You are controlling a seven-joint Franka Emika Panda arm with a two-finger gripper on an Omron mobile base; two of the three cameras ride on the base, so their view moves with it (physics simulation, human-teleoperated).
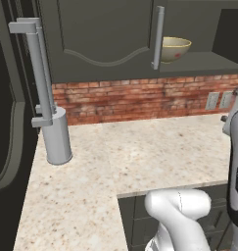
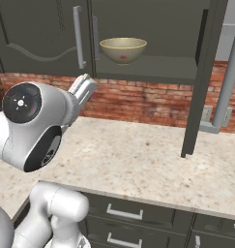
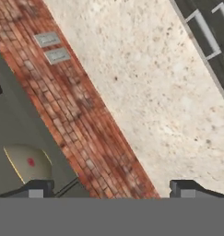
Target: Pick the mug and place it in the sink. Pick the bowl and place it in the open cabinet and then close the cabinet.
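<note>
The bowl sits on the cabinet shelf, above the red brick wall that carries two grey outlets. Beyond the brick lies the speckled counter. The jaws stand wide apart, holding nothing.

Bowl sits on the inner shelf of the open cabinet, above the counter. Brick backsplash runs behind the counter, below the cabinet. Drawers under the counter's front edge. Wall outlets on the backsplash, right of the bowl.
</note>
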